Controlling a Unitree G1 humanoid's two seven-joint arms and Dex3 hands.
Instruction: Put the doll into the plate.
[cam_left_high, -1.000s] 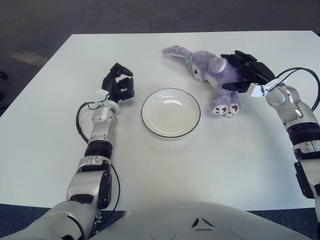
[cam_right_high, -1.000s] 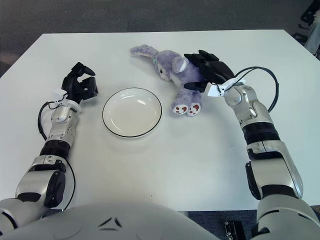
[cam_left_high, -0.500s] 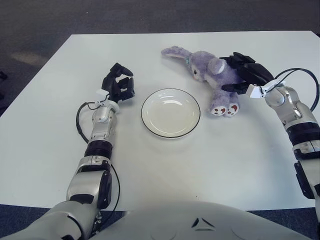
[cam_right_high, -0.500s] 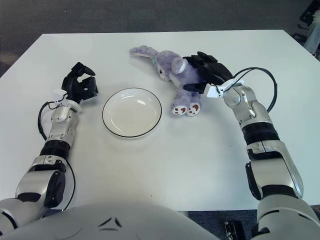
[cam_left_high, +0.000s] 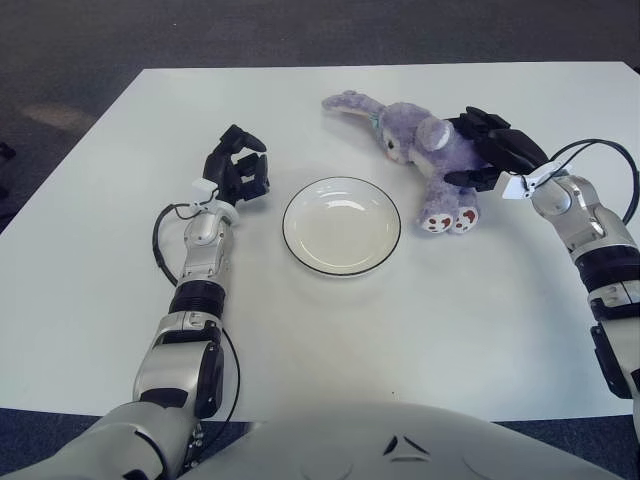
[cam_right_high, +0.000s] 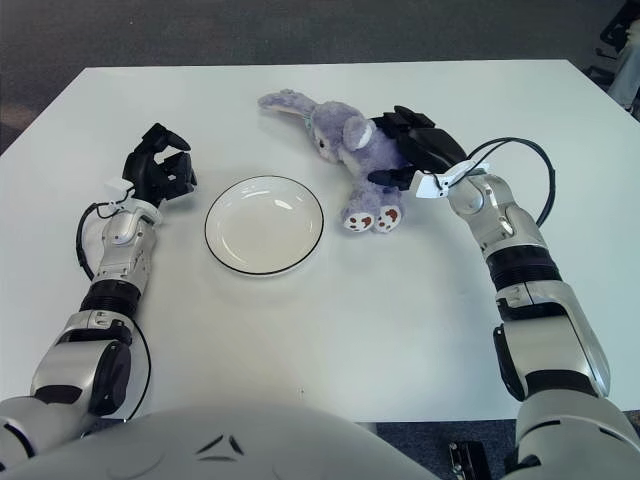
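A purple plush bunny doll (cam_left_high: 412, 136) lies on its side on the white table, just right of and behind the plate, ears pointing left and feet (cam_left_high: 448, 219) toward me. The white plate (cam_left_high: 340, 228) with a dark rim stands empty at the table's middle. My right hand (cam_left_high: 492, 152) lies over the doll's body from the right, fingers still open over its torso with the thumb near its legs. My left hand (cam_left_high: 238, 166) rests idle on the table left of the plate, fingers curled and holding nothing.
The white table (cam_left_high: 400, 330) reaches to the carpeted floor at the back. A black cable (cam_left_high: 600, 150) loops at my right wrist, and another (cam_left_high: 160, 245) runs along my left forearm.
My right hand has moved a little lower on the doll, and the doll has shifted slightly left. The left hand and the plate have not moved.
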